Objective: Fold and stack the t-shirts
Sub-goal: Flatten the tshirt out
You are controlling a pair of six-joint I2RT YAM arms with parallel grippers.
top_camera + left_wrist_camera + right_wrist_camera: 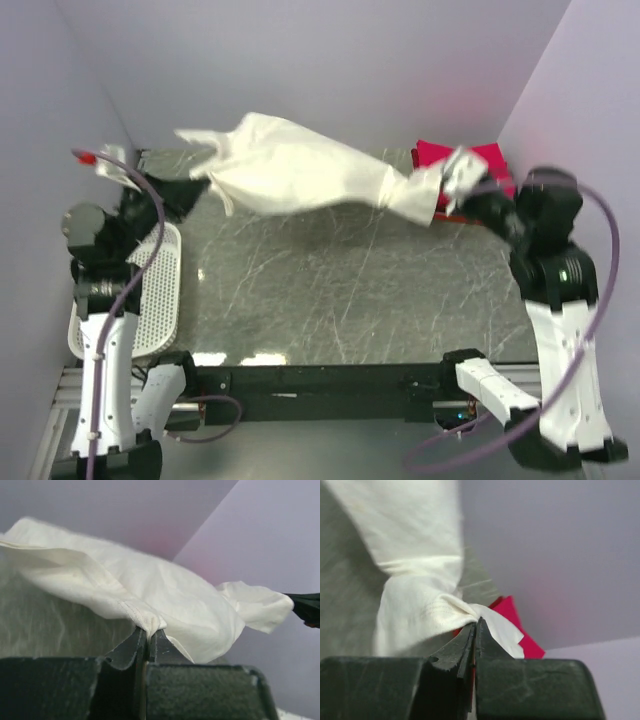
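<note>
The marble table [350, 300] fills the middle of the top view. Above its far edge, the large cream-white t-shirt [300, 175] hangs stretched out and unfolded. At the upper right lies the crimson-pink t-shirt [440, 155], a compact patch; I cannot tell how neatly it is folded. My left pincer [147, 636] is clamped on the cream shirt's hem, and my right pincer [475, 624] is pinched on its bunched far end. I judge this shirt is yet to be laid flat, folded and stacked.
</note>
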